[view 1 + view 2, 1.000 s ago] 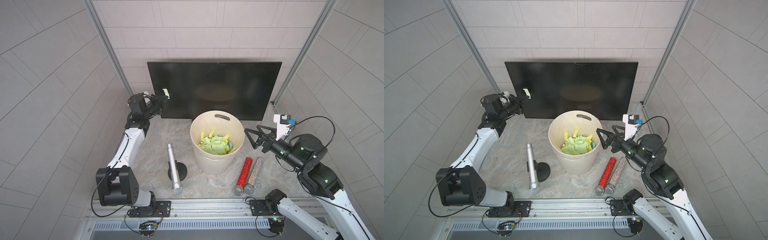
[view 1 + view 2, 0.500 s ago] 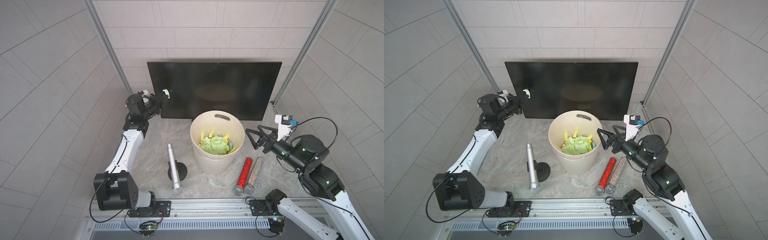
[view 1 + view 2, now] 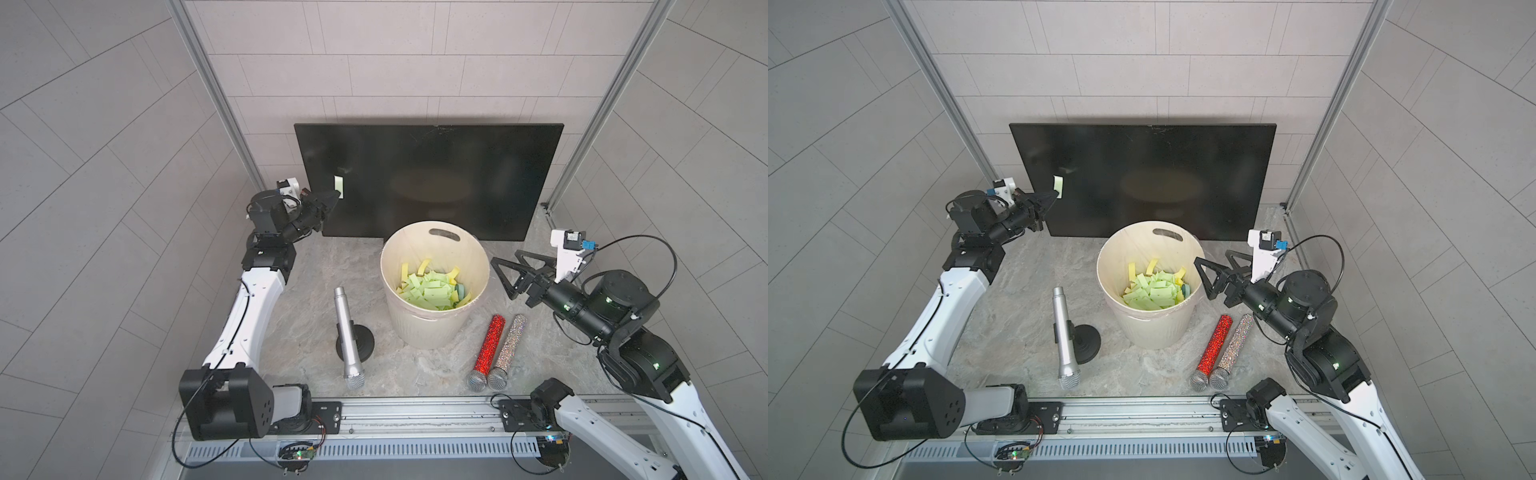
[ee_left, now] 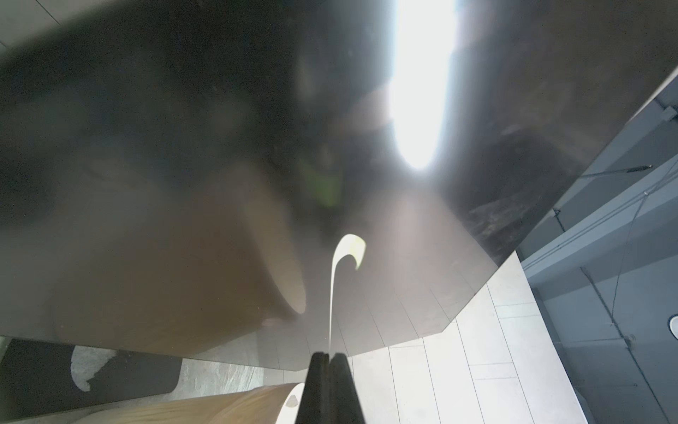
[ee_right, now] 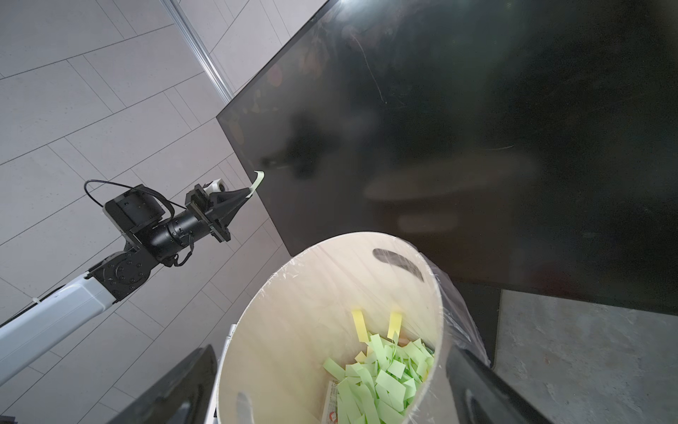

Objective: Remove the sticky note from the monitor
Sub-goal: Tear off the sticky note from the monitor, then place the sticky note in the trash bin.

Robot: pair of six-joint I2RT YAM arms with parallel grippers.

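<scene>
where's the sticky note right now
In a top view the left gripper pinches the sticky note in shut jaws by the monitor edge nearest that arm.

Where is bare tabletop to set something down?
Bare marble between the left arm and the silver microphone, and before the monitor left of the bucket. Crowded right of the bucket: red microphone, glitter microphone, open right gripper.

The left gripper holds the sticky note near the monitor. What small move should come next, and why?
Probably pull the left gripper a little away from the monitor. Its jaws are shut on the sticky note, whose curled end lies close to the monitor; whether it is free I cannot tell.
</scene>
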